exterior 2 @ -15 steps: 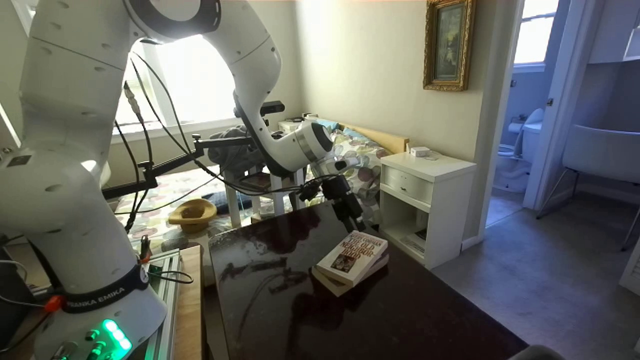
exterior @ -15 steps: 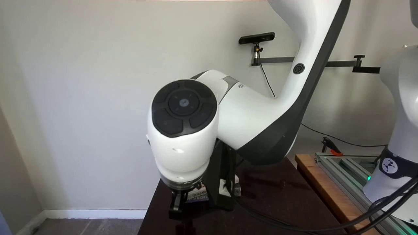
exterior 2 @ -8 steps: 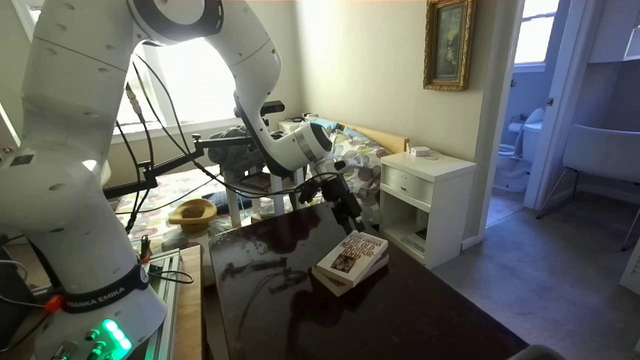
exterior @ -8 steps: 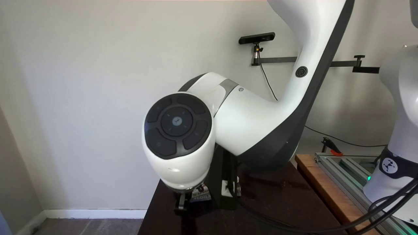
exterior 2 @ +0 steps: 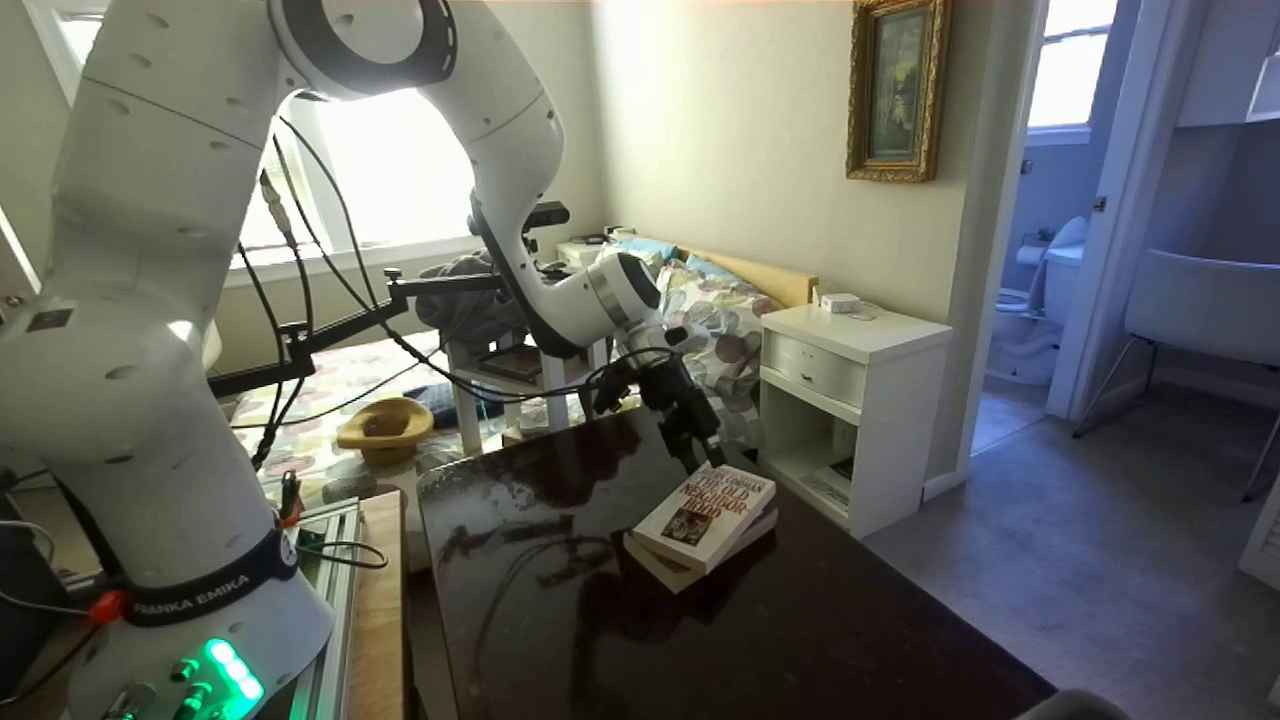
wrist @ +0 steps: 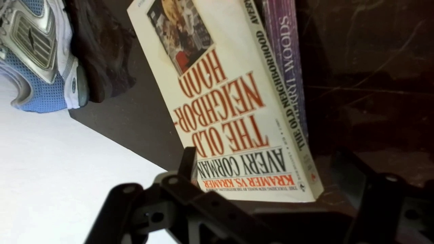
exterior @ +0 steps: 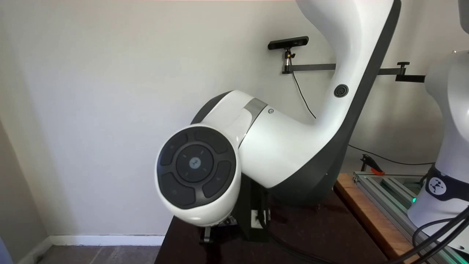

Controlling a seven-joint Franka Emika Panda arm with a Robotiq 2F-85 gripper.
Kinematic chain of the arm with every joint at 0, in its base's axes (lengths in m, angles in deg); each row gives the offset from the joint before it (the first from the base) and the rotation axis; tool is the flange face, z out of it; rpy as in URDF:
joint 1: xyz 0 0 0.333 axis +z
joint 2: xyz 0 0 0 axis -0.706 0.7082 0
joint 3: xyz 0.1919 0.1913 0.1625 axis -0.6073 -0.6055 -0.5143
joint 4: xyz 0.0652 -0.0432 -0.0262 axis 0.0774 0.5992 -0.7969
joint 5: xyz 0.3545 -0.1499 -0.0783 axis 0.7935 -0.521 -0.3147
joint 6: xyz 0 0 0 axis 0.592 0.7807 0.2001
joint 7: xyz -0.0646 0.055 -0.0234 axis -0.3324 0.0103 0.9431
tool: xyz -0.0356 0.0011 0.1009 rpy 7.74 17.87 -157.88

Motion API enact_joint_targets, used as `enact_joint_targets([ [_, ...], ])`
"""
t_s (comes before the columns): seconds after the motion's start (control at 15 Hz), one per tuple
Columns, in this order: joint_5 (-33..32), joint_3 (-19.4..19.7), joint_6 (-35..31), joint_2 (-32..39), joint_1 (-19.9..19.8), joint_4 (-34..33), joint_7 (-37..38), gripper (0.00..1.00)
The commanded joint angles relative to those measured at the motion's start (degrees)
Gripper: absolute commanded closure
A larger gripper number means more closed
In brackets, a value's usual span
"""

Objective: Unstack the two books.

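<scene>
Just now tool (wrist: 263, 150) tilted, apparently lining up, jaws spread and empty by end of top book (wrist: 223, 105), bottom book (wrist: 287, 61) lay underneath, nothing unstacked yet.

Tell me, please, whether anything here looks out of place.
A sneaker shows by the table in the wrist view, an odd spot for footwear; what it rests on is unclear. The upper book lies askew on the lower book, edges unaligned.
</scene>
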Motion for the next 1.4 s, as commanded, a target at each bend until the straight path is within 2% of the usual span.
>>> enact_joint_targets([
  [0.0, -2.0, 0.4, 3.8, 1.9, 1.7, -2.6, -1.0, 0.00],
  [0.4, -4.4, -0.1, 7.6, 2.9, 2.5, -3.8, -1.8, 0.00],
  [1.07, -5.8, -0.4, 9.1, 4.7, 2.8, -4.5, -3.0, 0.00],
  [1.13, -6.0, -0.4, 9.6, 4.9, 2.9, -4.6, -3.1, 0.02],
  [1.2, -6.2, -0.4, 10.0, 5.0, 2.9, -4.7, -3.3, 0.12],
  [1.27, -6.4, -0.5, 10.3, 5.1, 2.9, -4.7, -3.4, 0.26],
  [1.33, -6.7, -0.5, 10.4, 5.2, 2.9, -4.8, -3.5, 0.32],
])
